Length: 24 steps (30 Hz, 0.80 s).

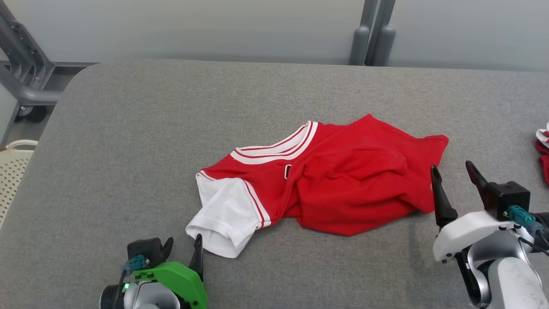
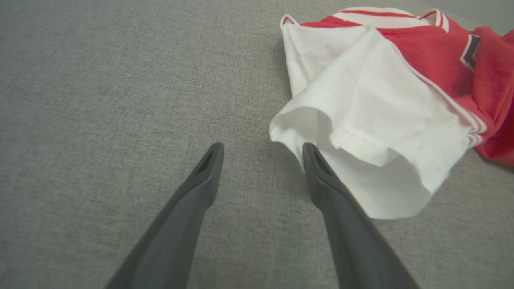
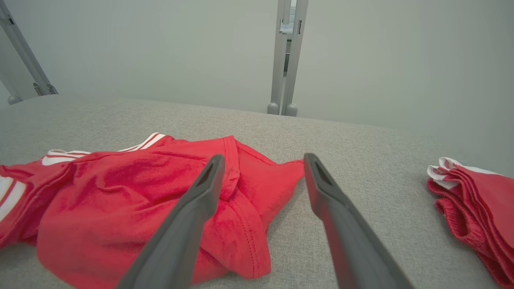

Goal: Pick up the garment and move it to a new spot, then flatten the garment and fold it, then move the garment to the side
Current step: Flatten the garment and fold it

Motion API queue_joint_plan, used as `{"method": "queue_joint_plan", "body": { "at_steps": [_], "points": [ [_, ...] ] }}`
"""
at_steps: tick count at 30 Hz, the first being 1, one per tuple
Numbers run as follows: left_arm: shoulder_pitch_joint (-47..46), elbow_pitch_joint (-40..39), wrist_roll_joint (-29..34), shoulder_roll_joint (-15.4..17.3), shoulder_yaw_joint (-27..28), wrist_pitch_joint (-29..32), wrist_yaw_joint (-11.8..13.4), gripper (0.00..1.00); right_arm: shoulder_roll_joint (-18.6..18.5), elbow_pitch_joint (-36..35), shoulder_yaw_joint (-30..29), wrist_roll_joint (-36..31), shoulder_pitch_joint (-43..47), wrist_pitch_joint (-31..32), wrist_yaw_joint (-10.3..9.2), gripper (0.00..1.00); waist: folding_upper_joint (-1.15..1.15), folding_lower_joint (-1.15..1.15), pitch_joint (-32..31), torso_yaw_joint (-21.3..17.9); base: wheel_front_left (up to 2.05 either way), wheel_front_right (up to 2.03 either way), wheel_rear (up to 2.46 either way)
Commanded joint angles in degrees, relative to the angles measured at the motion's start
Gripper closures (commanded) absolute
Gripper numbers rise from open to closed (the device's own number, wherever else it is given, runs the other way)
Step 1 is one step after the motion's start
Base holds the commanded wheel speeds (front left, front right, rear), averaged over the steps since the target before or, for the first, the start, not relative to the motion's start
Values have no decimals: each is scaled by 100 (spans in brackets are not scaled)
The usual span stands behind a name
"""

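Garment (image 1: 339, 180) lies crumpled between left gripper (image 1: 183, 239) and right gripper (image 1: 451, 166), fingers (image 1: 441, 201) of both apart; basket (image 1: 15, 171) contents unclear.

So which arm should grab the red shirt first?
Probably left. The left end effector is open and low beside the white sleeve, one fingertip right at its edge. The right end effector is open too, near the red hem, so it is a close call.

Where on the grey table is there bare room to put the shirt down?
Bare: the far strip of table behind the red shirt, and its left part beyond the white sleeve. Crowded: the right edge, where folded red clothes lie, and the near side by the left gripper and right gripper.
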Motion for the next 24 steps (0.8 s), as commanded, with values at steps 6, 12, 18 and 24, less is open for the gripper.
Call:
{"method": "queue_joint_plan", "body": {
  "at_steps": [6,12,18,24],
  "points": [
    [-267,203,-188,9,25,61,-117,0,-7,59,93,-110,-221,67,-7,0,0,0,9,0,0,0,0],
    [-436,344,-300,6,11,25,-178,53,-8,224,108,-148,-403,351,-7,0,0,0,34,-27,0,0,0],
    [-527,419,-284,43,-36,-7,-187,100,-9,578,22,51,-827,1304,-7,0,0,0,102,-76,0,0,0],
    [-605,429,-269,42,-92,-81,-187,100,-10,1001,-20,460,-1432,2471,-6,0,0,0,244,-31,0,0,0]
  ]
}}
